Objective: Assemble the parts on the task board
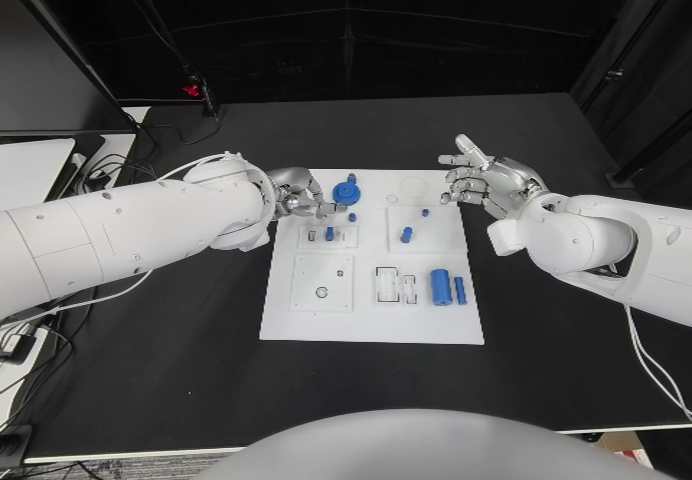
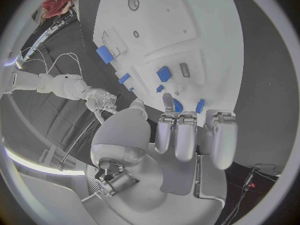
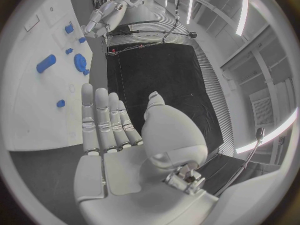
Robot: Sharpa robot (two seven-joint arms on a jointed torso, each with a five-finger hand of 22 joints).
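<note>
On the black table (image 1: pixel 173 370) lies the white task board (image 1: pixel 371 322), flanked by both white arms. Left arm (image 1: pixel 116 235): reaches in to the board's far left corner, where the left hand (image 1: pixel 296 195) hangs over the board with its fingers (image 2: pixel 185 135) curled downward side by side; whether they hold a part cannot be told. Right arm (image 1: pixel 606 245): ends just off the board's far right corner, where the right hand (image 1: pixel 488 180) is raised with fingers (image 3: pixel 100 117) straight and apart, holding nothing. Parts, in descending size: a round blue gear (image 1: pixel 346 192) at the far edge, just beside the left hand; a blue cylinder (image 1: pixel 440 286) and a slimmer blue bar (image 1: pixel 460 290) lying side by side near the board's right edge; a short blue peg (image 1: pixel 407 235) in the right-hand plate; a small blue piece (image 1: pixel 329 233) near the left hand.
</note>
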